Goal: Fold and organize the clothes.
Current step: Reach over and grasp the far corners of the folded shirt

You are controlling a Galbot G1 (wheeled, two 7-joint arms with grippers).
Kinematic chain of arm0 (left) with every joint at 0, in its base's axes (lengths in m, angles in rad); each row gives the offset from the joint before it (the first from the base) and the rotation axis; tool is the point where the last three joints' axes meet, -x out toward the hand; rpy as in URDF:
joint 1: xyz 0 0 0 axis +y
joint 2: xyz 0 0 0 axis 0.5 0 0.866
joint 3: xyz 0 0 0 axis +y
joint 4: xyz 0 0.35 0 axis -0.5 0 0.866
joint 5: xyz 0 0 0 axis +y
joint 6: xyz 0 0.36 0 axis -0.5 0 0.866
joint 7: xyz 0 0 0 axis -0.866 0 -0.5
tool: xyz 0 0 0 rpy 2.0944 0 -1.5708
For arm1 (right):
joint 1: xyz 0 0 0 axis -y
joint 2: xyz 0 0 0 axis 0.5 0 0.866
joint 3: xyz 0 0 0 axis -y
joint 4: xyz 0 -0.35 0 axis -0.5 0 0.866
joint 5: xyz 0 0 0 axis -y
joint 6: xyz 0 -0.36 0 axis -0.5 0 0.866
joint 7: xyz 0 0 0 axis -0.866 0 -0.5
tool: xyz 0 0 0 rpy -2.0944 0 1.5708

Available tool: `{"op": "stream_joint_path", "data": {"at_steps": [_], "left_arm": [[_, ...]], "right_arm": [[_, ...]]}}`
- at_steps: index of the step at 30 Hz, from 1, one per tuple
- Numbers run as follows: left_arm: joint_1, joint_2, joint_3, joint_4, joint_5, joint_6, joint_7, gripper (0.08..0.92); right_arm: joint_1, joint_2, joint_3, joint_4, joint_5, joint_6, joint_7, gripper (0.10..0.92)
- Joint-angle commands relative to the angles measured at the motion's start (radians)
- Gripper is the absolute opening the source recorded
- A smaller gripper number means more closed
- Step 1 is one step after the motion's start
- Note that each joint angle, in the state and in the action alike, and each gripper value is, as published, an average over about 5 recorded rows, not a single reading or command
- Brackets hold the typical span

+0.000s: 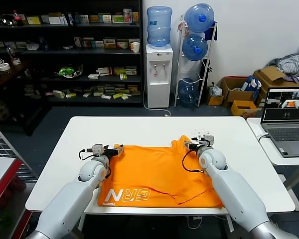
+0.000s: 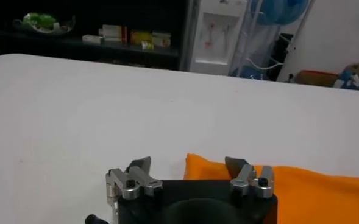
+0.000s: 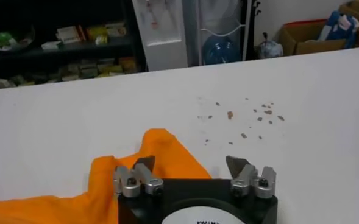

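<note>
The bright orange T-shirt (image 1: pixel 157 172) lies spread on the white table (image 1: pixel 149 130), its white lettering near the front edge. My left gripper (image 1: pixel 116 149) is open at the shirt's far left corner (image 2: pixel 199 164), which lies between its jaws. My right gripper (image 1: pixel 199 141) is open at the shirt's far right corner, a raised orange fold (image 3: pixel 161 152) showing between its jaws. Neither gripper holds the cloth.
A laptop (image 1: pixel 286 119) stands on a side table at the right. A water dispenser (image 1: pixel 158 74), bottle rack (image 1: pixel 195 55), shelves (image 1: pixel 65 50) and cardboard boxes (image 1: pixel 241 92) stand behind. Small brown crumbs (image 3: pixel 246 115) lie on the table beyond the right gripper.
</note>
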Motion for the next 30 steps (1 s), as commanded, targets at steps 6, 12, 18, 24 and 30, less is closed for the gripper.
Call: {"op": "stream_joint_path", "data": {"at_steps": [6,12,18,24,30], "left_arm": [[-0.022,0.003,0.025,0.033,0.005,0.032,0.001,0.760],[-0.019,0.001,0.024,0.034,0.005,0.030,0.006,0.595],[-0.014,-0.002,0.021,0.032,0.005,0.016,0.016,0.422],[-0.003,-0.005,0.014,0.017,0.007,-0.018,0.021,0.248],[0.021,0.004,0.000,-0.038,0.007,-0.034,0.007,0.103]], "right_arm": [[0.026,0.018,-0.018,-0.054,0.008,-0.021,-0.033,0.512],[0.024,0.022,-0.018,-0.052,0.011,-0.018,-0.038,0.338],[0.015,0.016,-0.016,-0.028,0.015,0.005,-0.042,0.169],[-0.009,-0.008,-0.014,0.027,0.016,0.052,-0.048,0.124],[-0.054,-0.051,-0.002,0.120,0.019,0.091,-0.046,0.124]]}}
